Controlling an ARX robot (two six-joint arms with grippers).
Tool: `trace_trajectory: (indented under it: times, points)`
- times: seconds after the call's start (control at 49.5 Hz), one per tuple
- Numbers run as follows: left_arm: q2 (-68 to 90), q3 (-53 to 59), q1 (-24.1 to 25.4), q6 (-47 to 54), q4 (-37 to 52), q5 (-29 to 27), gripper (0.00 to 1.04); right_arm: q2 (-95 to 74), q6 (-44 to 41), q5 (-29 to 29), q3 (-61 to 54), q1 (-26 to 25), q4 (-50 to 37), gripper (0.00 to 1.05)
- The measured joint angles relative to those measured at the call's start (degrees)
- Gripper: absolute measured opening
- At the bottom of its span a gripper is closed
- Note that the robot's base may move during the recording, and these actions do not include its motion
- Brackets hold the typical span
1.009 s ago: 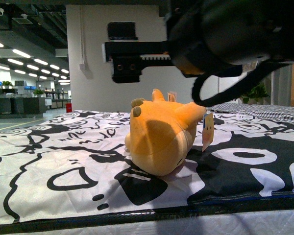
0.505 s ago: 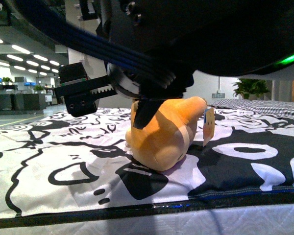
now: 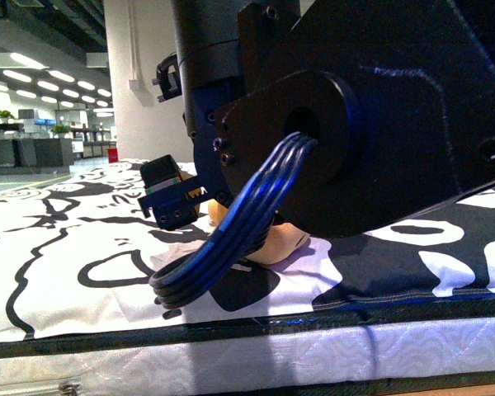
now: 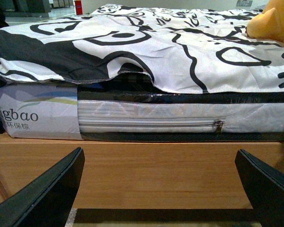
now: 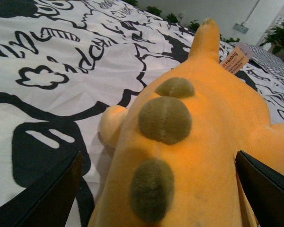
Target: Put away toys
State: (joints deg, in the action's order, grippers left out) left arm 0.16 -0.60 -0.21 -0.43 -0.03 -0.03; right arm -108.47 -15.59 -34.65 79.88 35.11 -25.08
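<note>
Views split sharply right now: the right wrist camera is filled with the plush toy (image 5: 199, 142), its orange back up close, three olive-brown spots in a row, one stubby pale limb poking out to the side and a paper tag (image 5: 236, 58) near its pointed tip. The front camera gets almost none of that. The right arm (image 3: 379, 107) blocks most of the picture with a looped blue cable (image 3: 247, 210) hanging off it, and only a sliver of the toy peeks out beneath, lying on the black-and-white bed sheet (image 3: 58, 247). The left wrist camera sits low and looks at the side of the mattress (image 4: 146, 120) on its wooden bed frame (image 4: 156, 170), with the toy just a corner of orange far up on the sheet. Right end effector (image 5: 158, 156): fingers (image 5: 42, 198) spread wide, one on each side of the toy, and whether they touch it I cannot tell. Left end effector (image 4: 158, 152): spread wide too, nothing between its fingers, well apart from the toy
</note>
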Motion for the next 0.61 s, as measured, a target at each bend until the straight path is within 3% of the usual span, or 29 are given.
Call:
trace_trajectory:
  times: [0.363,0.606]
  points:
    - [0.0,0.0,0.0,0.0,0.0,0.0,0.99,-0.61,1.09,-2.95,0.28,-2.67,-0.44,0.98]
    - [0.0,0.0,0.0,0.0,0.0,0.0,0.99,-0.61,4.15,-0.35,-1.79,-2.86,1.99,0.98]
